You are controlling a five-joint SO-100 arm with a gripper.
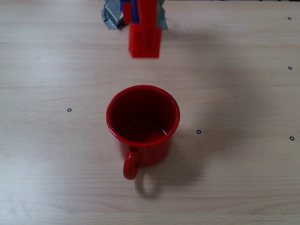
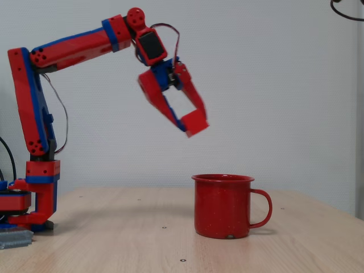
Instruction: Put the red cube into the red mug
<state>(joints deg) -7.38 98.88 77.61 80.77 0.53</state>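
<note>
Pale wooden table (image 1: 234, 187) under me, plain white wall (image 2: 284, 85) behind in the side-on fixed view, and the red mug (image 1: 142, 123) sits upright near the middle of the table, handle (image 1: 130, 165) pointing toward the bottom edge of the overhead fixed view. I look into it from above — nothing but dark red inside. My gripper (image 2: 192, 124) hangs in the air, well above the rim and short of it on the base side, fingers tilted down toward the mug. They're clamped on the red cube (image 2: 197, 123), held right at the tips — from overhead the cube (image 1: 145, 41) sits between the mug and a patch of grey tape (image 1: 110, 18).
</note>
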